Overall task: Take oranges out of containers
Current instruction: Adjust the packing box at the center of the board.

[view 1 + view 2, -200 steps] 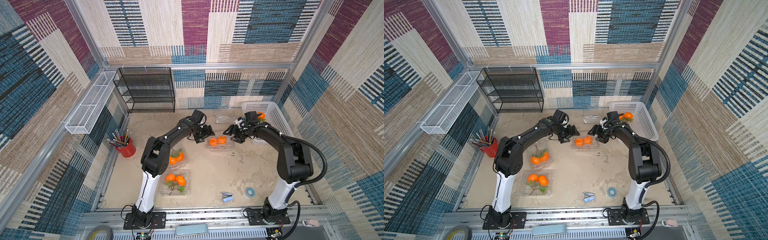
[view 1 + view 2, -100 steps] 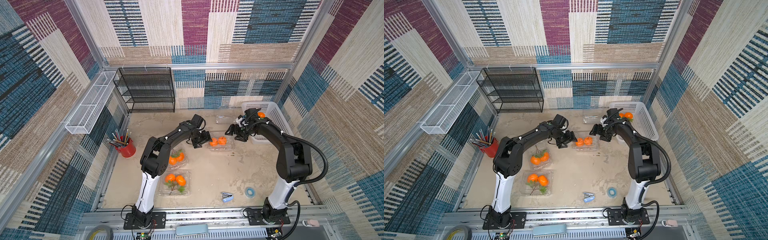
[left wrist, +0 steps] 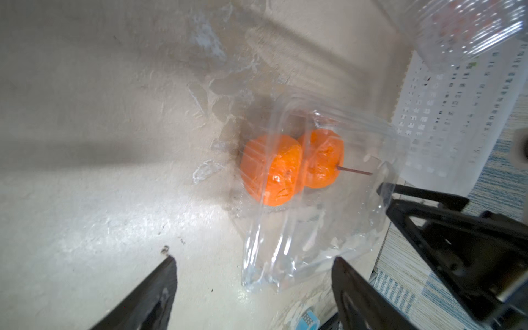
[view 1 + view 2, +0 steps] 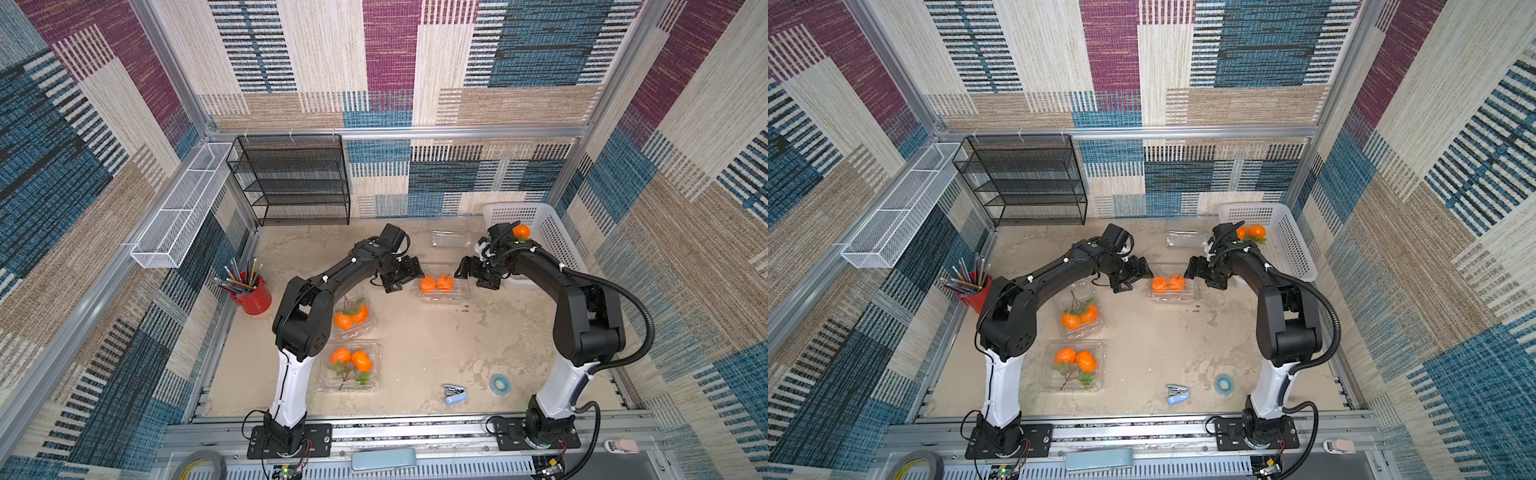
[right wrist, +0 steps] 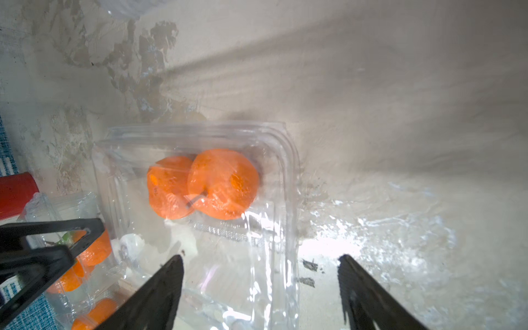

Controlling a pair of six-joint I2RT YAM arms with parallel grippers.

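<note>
I see left gripper [image 4: 405, 277] wide open, empty | right gripper [image 4: 473, 276] wide open, empty | both just beside the clear box [image 4: 448, 296] with two oranges [image 4: 428, 284] inside

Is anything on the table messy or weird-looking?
Mostly tidy. One clear container near the white basket sits empty, while three others hold oranges. The tabletop looks blotchy and scuffed, with small dark specks beside the middle container.

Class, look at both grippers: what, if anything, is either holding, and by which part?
Nothing is held. The left gripper and right gripper both stand open, on either side of the clear container with two oranges inside.
</note>
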